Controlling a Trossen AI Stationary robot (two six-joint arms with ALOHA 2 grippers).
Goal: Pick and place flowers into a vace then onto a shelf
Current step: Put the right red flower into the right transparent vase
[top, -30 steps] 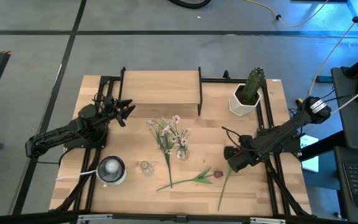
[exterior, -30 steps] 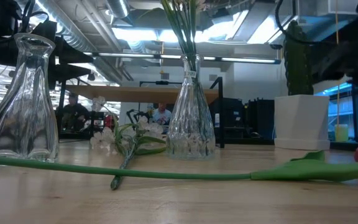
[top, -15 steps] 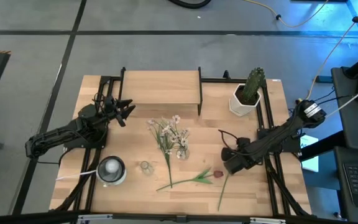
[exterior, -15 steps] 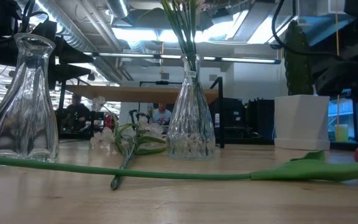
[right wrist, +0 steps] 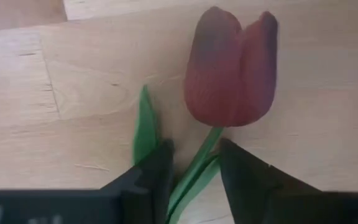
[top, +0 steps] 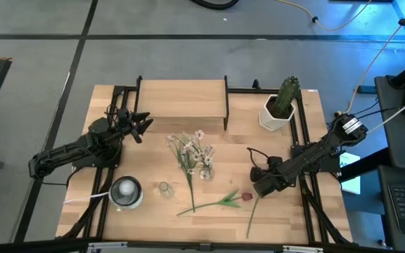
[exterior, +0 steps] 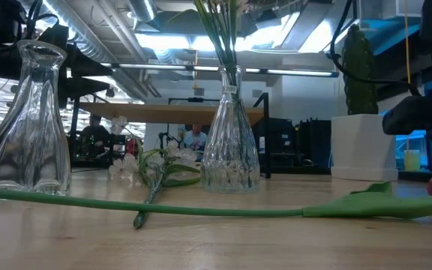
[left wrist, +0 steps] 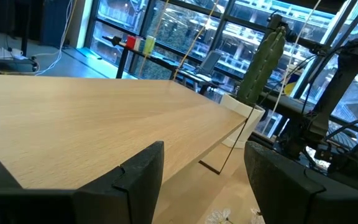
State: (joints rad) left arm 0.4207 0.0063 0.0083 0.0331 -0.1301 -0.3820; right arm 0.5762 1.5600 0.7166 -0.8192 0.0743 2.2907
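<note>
A dark red bud [right wrist: 232, 68] on a green stem lies flat on the table near the front right [top: 246, 196]. My right gripper [right wrist: 194, 177] points down over it, its fingers on either side of the stem just below the bud [top: 259, 190]. Two long green stems [top: 209, 205] lie beside it. White blossoms stand in a glass vase [top: 206, 171] [exterior: 231, 142], and more [top: 185, 151] lie loose next to it. An empty glass vase [top: 164, 188] stands at the front. My left gripper [top: 140, 125] [left wrist: 204, 186] waits open at the shelf [top: 181, 98]. My right gripper comes from above, pointing down, with one finger [right wrist: 157, 171] on each side of the stem [right wrist: 197, 158] right below the bud and lying across it. Whether the pads touch the stem I cannot tell. The flower lies flat on the table.
A cactus in a white pot [top: 280, 105] stands at the back right, close to the right arm. A round white object [top: 126, 191] sits at the front left. The shelf's black legs [top: 226, 112] stand near the table's middle.
My right gripper has sunk toward the red bud. The flowers and vases lie as before.
</note>
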